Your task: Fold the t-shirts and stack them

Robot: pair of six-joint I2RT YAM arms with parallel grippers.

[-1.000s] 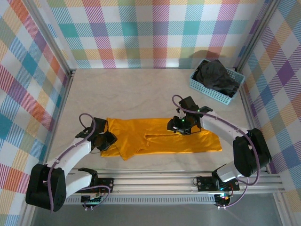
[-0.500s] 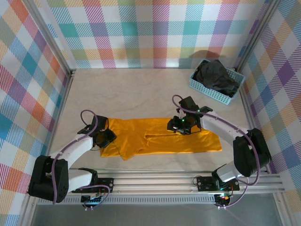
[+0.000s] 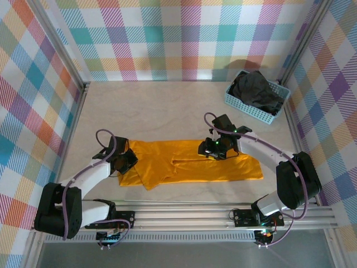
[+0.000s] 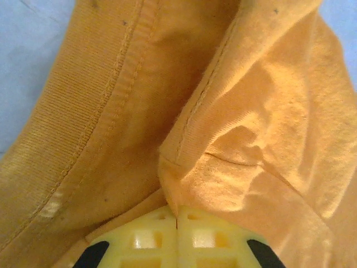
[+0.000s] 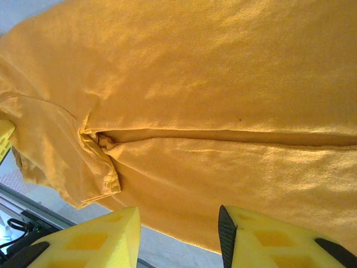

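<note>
Top external view: you have the orange-yellow t-shirt (image 3: 189, 164) lying flat and partly folded across the near half of the table (image 3: 156, 106), running left to right between the two arms. Your left gripper (image 3: 124, 162) sits at the shirt's left end, low on the cloth. Your right gripper (image 3: 216, 148) is over the inner part of the shirt, right of its middle. The charcoal-black t-shirt (image 3: 255, 89) is bunched inside the light blue basket (image 3: 245, 106) at the far right corner, well apart from both arms.

Left wrist view: your two yellow fingers (image 4: 212, 243) are pressed together at the bottom of the picture, and a stitched fold of the orange cloth runs down into the line where they meet, so they are clamped on the shirt. A ribbed band with double stitching crosses the left side, with bare table beyond it at the upper left.

Right wrist view: your yellow fingers (image 5: 279, 240) stand apart, with nothing between them. Orange cloth spreads beneath them, creased along a long horizontal fold, with a puckered hem at the left.
</note>
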